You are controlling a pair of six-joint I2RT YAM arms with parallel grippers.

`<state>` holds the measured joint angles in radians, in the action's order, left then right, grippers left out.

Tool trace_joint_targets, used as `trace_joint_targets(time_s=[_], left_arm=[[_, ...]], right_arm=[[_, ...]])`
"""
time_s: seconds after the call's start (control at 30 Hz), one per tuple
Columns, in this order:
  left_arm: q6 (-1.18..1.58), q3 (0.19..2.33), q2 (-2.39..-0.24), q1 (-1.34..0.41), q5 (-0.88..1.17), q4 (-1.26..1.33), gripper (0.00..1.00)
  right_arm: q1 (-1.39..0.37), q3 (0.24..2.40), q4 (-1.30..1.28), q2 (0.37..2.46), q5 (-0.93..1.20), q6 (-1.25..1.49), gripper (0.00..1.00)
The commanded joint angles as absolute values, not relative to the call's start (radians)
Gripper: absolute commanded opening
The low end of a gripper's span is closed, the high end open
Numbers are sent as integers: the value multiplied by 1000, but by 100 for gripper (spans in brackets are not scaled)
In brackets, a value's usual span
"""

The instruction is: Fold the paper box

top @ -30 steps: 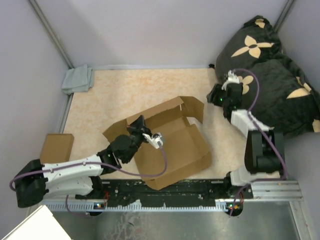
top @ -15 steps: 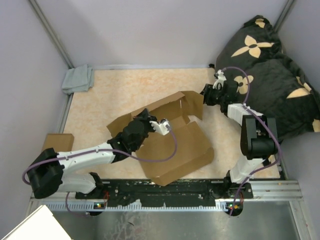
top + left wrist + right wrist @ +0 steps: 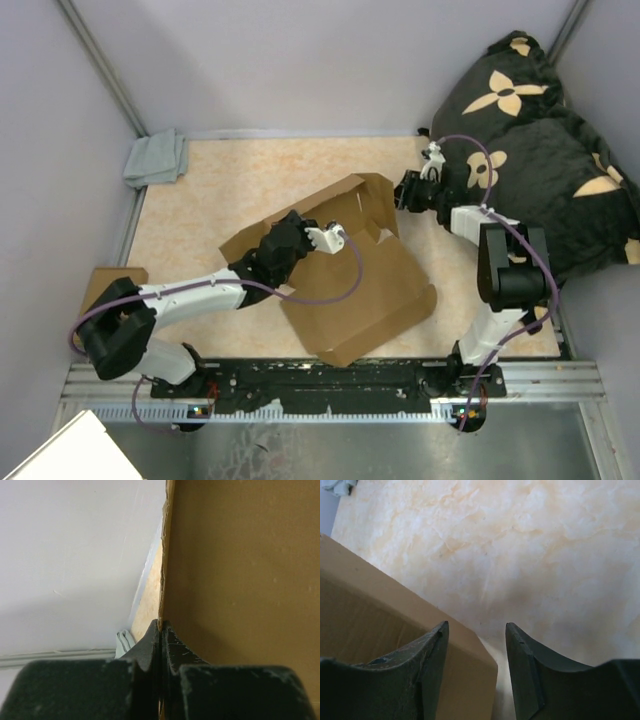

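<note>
The table (image 3: pixel 230 190), pale and marbled, lies under the paper box (image 3: pixel 370 290) on every side. Past the box's far right corner, off the table's edge, sits a heap of black cushions (image 3: pixel 540 130) with tan flower shapes.

The paper box itself stands in the middle, plain brown. Its big panel lies tilted towards my bases, and a flap stands up at its far right corner.

Well to the box's near left lies a smaller cardboard piece (image 3: pixel 105 285), partly under my left arm. A grey cloth (image 3: pixel 155 158) is bunched well away off the box's far left, at the wall.

My left gripper (image 3: pixel 288 232) is at the box's left side. From my left wrist I see the fingers pressed together on the thin edge of a brown panel (image 3: pixel 240 580), which rises upright out of the pinch (image 3: pixel 161 629); the cloth (image 3: pixel 124 642) shows just left of it.

My right gripper (image 3: pixel 405 190) is just beside the raised flap at the box's far right. My right wrist shows its fingers standing partly apart (image 3: pixel 476 630), gripping nothing. The box's edge (image 3: pixel 365 615) runs under the left finger (image 3: pixel 427 655), and its corner reaches into the gap without touching the other finger.
</note>
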<state>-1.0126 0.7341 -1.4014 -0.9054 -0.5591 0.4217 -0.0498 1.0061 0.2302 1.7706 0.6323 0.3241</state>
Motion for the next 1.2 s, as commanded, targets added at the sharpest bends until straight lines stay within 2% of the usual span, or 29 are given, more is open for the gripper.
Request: trace_joint_targets(time_s=[0.0, 0.47, 0.83, 1.17], left_arm=[[-982, 791, -1453, -894, -545, 417, 0], [-998, 786, -1433, -895, -546, 428, 0], [-1028, 611, -1218, -1023, -559, 456, 0], [-995, 594, -1267, -1094, -658, 355, 0]], right_arm=[[-61, 1094, 285, 1812, 648, 322, 50], [-97, 1100, 195, 1777, 603, 274, 50], [-97, 932, 218, 1601, 532, 222, 51], [-97, 699, 280, 1420, 561, 159, 53]])
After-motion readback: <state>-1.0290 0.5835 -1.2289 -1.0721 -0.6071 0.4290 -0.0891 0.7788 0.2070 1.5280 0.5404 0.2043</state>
